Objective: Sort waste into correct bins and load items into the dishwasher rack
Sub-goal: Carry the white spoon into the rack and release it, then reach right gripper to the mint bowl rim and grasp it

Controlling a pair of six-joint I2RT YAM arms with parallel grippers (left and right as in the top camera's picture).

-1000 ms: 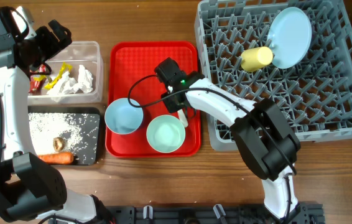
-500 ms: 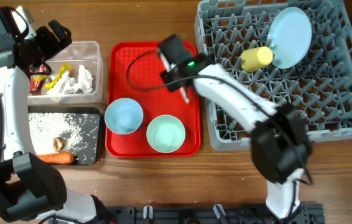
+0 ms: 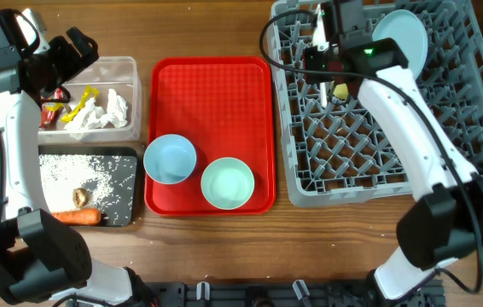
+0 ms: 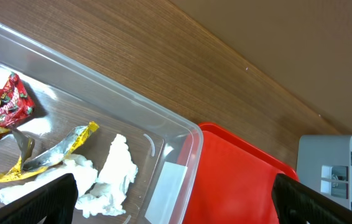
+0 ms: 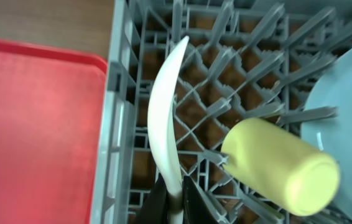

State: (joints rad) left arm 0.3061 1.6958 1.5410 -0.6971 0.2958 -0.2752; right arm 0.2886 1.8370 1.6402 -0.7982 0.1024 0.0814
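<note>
White spoon (image 5: 165,118): over the dishwasher rack (image 3: 369,162), in the row of cells just inside the wall that faces the red tray (image 3: 216,94). It is clamped near its middle in the right gripper (image 5: 174,194). The rest sticks out on both sides of the fingertips, turned on edge. Whether the far tip touches a peg cannot be told.

Right gripper: closed on the spoon, fingers pinching it from both sides.

Yellow cup (image 5: 280,165): lying on its side in the rack, just beside the spoon, apart from it. Pale-blue plate (image 3: 404,43): leaning on edge in the rack behind the cup.

Two pale-blue bowls (image 3: 170,159) (image 3: 228,182): upright on the near part of the red tray, side by side.

Left gripper (image 3: 78,49): above the far edge of the clear tub (image 4: 182,127), fingers spread wide, holding nothing.

Clear tub contents: red wrapper (image 4: 2,109), yellow wrapper (image 4: 64,146), white tissue (image 4: 111,177).

Black tub (image 3: 129,155), next to the clear one: rice grains (image 3: 79,175), a brown lump (image 3: 80,197), and the carrot (image 3: 75,217) lying along its near edge.
</note>
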